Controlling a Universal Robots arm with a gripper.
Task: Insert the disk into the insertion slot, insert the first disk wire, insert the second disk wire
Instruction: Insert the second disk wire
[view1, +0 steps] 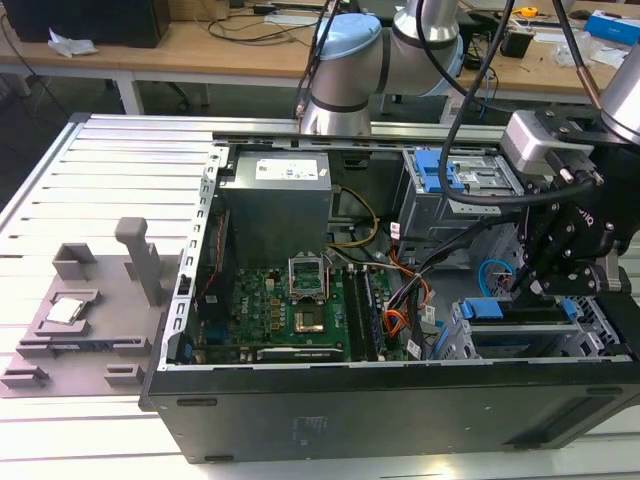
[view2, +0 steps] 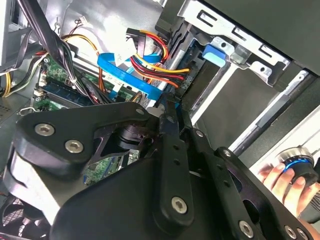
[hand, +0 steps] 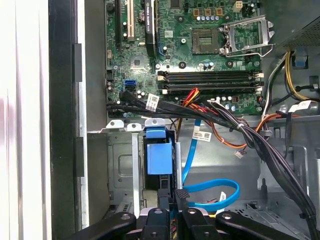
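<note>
We see a black gripper, a green motherboard in a black computer case, a bright blue flat cable, red, orange and yellow wires, the grey insertion slot with a blue carrier, and a grey fixture tray

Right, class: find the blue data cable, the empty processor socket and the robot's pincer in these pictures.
blue data cable (hand: 220, 192): first wrist view, on its looped flat run.
empty processor socket (hand: 206, 39): first wrist view, on the dark square centre.
pincer (hand: 171, 197): first wrist view, at the tips of its black fingers.
</note>
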